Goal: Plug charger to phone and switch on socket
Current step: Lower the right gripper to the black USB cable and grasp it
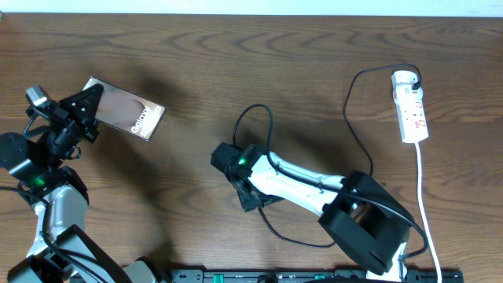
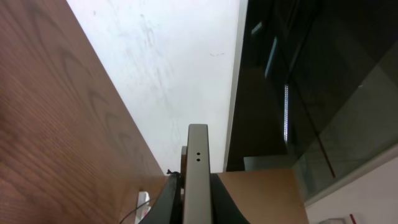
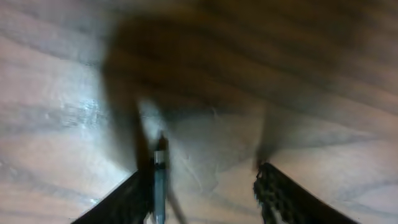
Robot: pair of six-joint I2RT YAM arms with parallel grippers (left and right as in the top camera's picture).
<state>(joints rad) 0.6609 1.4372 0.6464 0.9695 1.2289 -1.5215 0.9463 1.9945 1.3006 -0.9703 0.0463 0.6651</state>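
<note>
Over the brown wooden table (image 1: 236, 63), the left gripper (image 1: 86, 106) pinches the phone (image 1: 130, 112) by its edge, while the right gripper (image 3: 205, 180) is spread, the charger (image 3: 160, 177) just beside one finger and the socket (image 1: 411, 106) well apart.

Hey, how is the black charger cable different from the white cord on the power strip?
Colour aside, the black cable is thinner than the white cord. The black cable bends in wide loops; the white cord runs almost straight. The black cable's plug sits at the far end of the power strip; the white cord leaves its near end. Both join that strip.
</note>
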